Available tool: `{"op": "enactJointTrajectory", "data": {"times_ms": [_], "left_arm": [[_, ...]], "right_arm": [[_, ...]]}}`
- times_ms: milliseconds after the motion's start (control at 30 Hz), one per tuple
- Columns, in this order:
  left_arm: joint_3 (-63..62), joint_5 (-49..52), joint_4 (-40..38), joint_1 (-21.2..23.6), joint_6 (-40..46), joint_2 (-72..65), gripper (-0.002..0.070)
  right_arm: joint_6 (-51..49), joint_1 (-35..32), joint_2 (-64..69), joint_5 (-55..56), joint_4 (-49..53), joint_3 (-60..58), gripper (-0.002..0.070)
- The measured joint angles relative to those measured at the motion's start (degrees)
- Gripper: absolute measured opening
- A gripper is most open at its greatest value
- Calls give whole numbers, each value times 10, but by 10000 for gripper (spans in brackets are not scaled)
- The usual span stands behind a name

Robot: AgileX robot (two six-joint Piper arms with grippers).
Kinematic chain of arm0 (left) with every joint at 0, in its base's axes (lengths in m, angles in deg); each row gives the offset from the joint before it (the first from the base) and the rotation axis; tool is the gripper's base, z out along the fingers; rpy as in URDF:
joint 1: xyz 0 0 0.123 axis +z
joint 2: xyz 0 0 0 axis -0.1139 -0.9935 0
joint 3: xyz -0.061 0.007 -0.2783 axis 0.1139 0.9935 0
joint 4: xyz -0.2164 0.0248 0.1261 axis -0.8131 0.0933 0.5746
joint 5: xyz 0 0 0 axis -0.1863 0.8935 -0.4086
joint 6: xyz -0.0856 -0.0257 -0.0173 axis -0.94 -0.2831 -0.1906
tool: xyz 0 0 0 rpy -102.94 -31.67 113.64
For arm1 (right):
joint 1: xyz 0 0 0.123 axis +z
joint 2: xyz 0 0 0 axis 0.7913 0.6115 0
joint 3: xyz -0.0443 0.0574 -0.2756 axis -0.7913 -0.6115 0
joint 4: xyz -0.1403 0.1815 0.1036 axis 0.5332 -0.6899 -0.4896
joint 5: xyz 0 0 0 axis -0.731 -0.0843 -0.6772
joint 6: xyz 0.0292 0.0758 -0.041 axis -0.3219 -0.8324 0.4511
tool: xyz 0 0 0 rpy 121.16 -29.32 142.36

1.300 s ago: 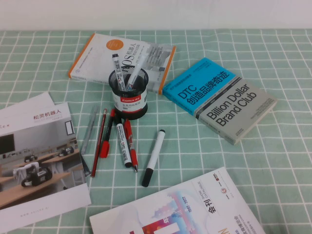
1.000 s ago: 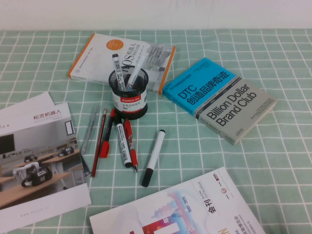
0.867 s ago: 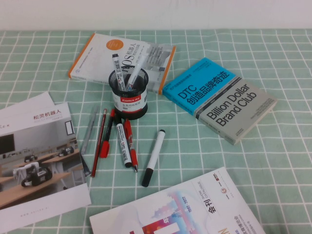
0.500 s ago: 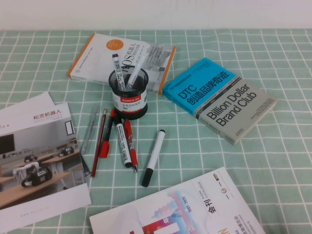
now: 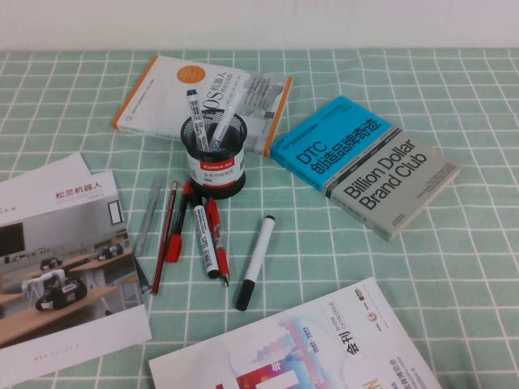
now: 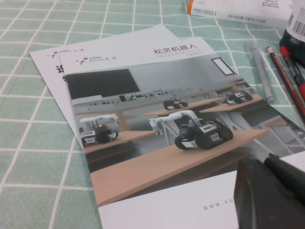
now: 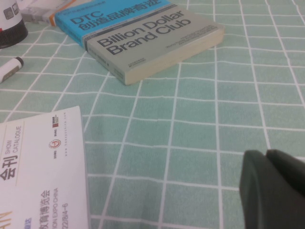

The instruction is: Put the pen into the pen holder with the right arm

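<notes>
Blue-and-grey book (image 5: 365, 166), right of centre in high view: "DTC", Chinese title "创造品牌奇迹", "Billion Dollar Brand Club".
Brochure (image 6: 157, 124), centre of left wrist view: "松灵机器人", "AGILE·X"; pictured robot marked "02".
Magazine (image 7: 40, 171), lower left of right wrist view: "SHOW CATALOGUE", "会刊", "EXPO CHINA".
Orange-edged book (image 5: 203, 97), upper left in high view: partial "OS机器人".
Pen holder (image 5: 215, 162) label: too small to read.

The desk (image 5: 454, 97) is covered by a green checked cloth. Books (image 5: 365, 162), brochures (image 5: 65, 259), loose pens (image 5: 199, 231), the pen (image 5: 255, 261) and the pen holder (image 5: 215, 154) are laid on it.
</notes>
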Motion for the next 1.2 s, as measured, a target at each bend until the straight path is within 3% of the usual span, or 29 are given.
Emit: {"op": "enactJointTrajectory", "data": {"times_ms": [467,700,867,1000,1200], "left_arm": [[0,0,0,0,0,0,-6],[0,0,0,0,0,0,-6],[0,0,0,0,0,0,-6],[0,0,0,0,0,0,-6],[0,0,0,0,0,0,-6]], "right_arm": [[0,0,0,38,-16,-1,-19],[0,0,0,174,-193,-2,-19],[0,0,0,214,-335,-2,-19],[0,0,0,214,-360,-2,-19],[0,0,29,88,-380,54,-19]]}}
